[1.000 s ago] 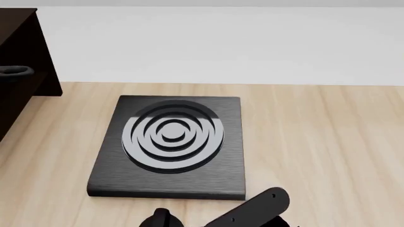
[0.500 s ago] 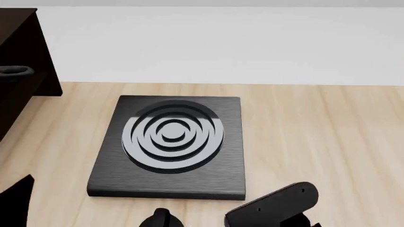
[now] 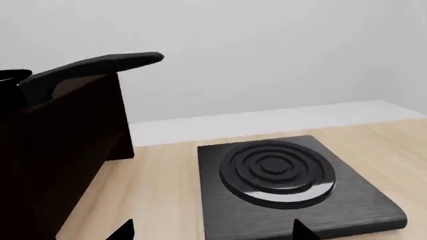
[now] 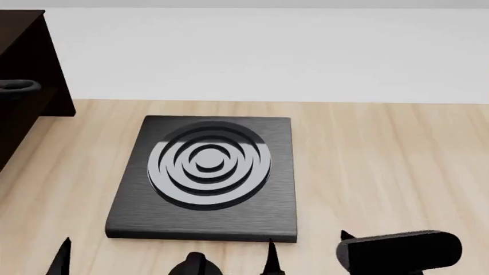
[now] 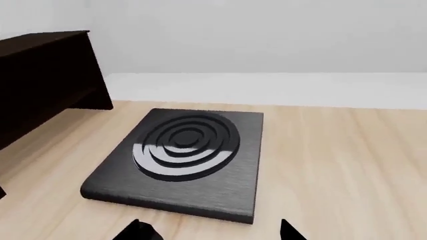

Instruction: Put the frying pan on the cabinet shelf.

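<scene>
Only the long black handle of the frying pan (image 3: pixel 93 67) shows. It juts out level from the dark cabinet (image 4: pixel 23 51) at the far left of the table (image 4: pixel 382 160), over what looks like the cabinet shelf (image 3: pixel 70 87). The bowl is hidden behind the cabinet panels, so I cannot tell how squarely it sits on the board.

Both tools hang low at the near edge, well apart from the pan. The left tool (image 3: pixel 212 231) has its fingertips (image 3: pixel 123 230) spread wide with nothing between them. The right tool (image 5: pixel 213 231) is likewise spread wide and empty. The square hob plate (image 4: pixel 206 172) lies between them and the far wall.

The pan looks rigid and hard, and probably carries most of its weight in the bowl, so held by the loop end it would tend to droop. Its glossy finish suggests a slippery surface. If it needs another hold, the best place is likely the straight handle close to the bowl, pinched across its narrow sides. The left tool is the nearer one for that.
</scene>
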You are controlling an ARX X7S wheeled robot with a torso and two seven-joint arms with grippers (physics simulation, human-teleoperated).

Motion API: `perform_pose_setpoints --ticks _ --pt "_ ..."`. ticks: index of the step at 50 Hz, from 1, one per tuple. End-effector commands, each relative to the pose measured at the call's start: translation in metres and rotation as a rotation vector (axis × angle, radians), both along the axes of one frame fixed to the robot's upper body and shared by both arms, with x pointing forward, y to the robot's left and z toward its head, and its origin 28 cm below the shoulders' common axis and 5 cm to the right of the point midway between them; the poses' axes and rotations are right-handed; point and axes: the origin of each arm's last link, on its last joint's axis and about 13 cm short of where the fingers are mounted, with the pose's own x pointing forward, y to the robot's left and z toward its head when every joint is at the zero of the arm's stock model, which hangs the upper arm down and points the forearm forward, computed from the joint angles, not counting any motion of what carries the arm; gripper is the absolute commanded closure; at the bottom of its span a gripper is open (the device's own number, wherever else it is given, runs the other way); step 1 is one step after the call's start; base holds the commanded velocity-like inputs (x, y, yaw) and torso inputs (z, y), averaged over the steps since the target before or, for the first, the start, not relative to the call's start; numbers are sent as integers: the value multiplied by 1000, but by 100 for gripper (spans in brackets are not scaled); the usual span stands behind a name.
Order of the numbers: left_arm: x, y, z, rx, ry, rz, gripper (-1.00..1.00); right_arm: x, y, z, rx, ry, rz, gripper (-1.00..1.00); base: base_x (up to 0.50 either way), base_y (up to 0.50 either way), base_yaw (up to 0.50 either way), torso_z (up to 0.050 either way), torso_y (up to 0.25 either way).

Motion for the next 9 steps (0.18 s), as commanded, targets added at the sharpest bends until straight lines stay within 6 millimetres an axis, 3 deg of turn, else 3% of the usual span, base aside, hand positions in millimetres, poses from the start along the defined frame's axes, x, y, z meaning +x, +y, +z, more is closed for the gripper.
perform_pose_setpoints --ticks 1,4,9 --pt "-18 -22 -7 147 -60 -46 -100 -3 -4 -10 117 -11 -63 -100 0 0 0 0 0" --pt "-21 -25 -7 127 -63 -31 -100 -5 -2 -16 120 0 -64 -100 0 0 0 0 0" --pt "-22 -29 2 286 -96 -32 -100 -10 2 -23 127 11 -53 -100 0 0 0 0 0"
